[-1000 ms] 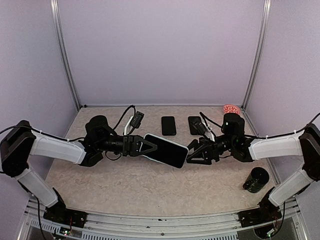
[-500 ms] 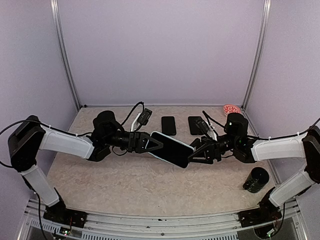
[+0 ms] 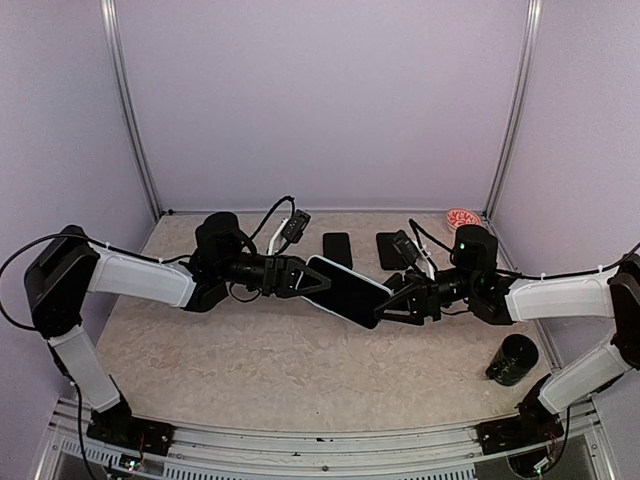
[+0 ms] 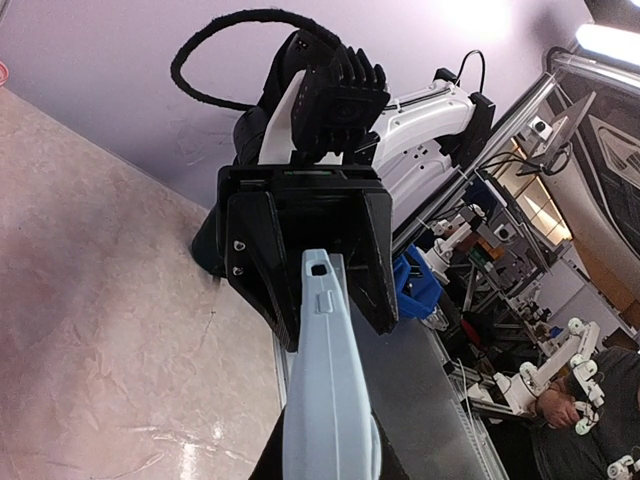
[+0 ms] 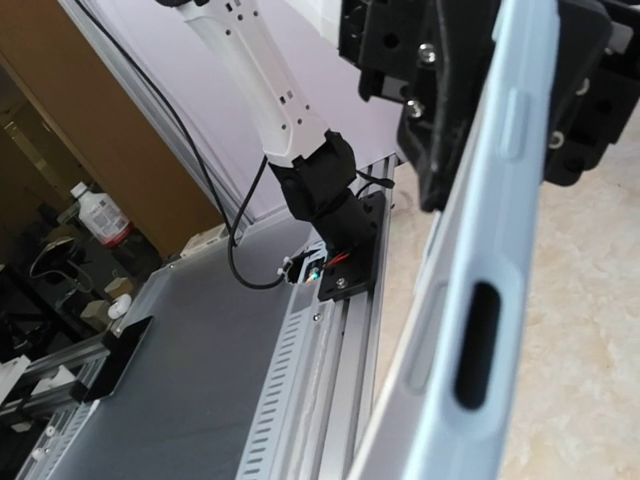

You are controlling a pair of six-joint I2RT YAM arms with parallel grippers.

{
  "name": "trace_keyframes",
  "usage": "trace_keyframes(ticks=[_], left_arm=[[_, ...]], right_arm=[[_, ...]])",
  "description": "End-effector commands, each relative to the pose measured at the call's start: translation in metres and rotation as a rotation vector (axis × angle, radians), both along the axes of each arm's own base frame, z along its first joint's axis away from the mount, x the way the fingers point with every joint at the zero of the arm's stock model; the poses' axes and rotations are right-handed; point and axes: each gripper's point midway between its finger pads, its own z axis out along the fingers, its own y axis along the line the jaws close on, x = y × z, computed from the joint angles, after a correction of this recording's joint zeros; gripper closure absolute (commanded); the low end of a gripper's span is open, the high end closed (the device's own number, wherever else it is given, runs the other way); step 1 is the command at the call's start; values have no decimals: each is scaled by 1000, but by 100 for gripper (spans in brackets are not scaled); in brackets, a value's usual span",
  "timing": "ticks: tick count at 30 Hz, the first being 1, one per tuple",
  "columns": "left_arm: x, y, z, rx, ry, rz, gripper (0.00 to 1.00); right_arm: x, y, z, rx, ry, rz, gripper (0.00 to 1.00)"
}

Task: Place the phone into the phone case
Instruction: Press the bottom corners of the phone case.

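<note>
Left fingers (image 3: 300, 279): pressed onto one end of the phone case (image 3: 350, 292), one on either face. Right fingers (image 3: 397, 304): open around the opposite end. The case is thus held by the left fingers alone, clear of the desk (image 3: 260, 370), and tilted so that the end at the left fingers sits higher in the top view.

In the left wrist view the pale blue edge of the case (image 4: 325, 400) is seen running away from the lens, its far end loose between the black right fingers (image 4: 372, 250). In the right wrist view the same edge (image 5: 470, 290), with button bumps and a slot cut-out, is seen rising to the left fingers (image 5: 440, 110).

From above, a dark face framed by a pale rim is shown (phone or bare lining cannot be told).

Beyond the fingers, toward the back wall, two dark slabs (image 3: 337, 250) (image 3: 388, 247) are seen lying flat on the desk, side by side and apart. A red and white object (image 3: 461, 216) is noted in the back corner behind the right fingers. A black cylinder (image 3: 512, 360) stands on the near side of the right arm, well apart from the case.
</note>
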Motion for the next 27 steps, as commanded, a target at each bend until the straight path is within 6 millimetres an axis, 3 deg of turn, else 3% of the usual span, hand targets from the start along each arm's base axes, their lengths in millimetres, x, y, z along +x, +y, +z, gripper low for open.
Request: trace_keyframes(ticks=[1,13,27], left_arm=[[26,2,11,-23,-64,105,100],[9,3,0,12,-50,157,100],[5,-12,0,31,-62,153,100]], right_arm=[[-8,0,9,34,-28,61,50],[-1,0,13,21,-42,3,51],[1,-2,15,3,-44,-38,51]])
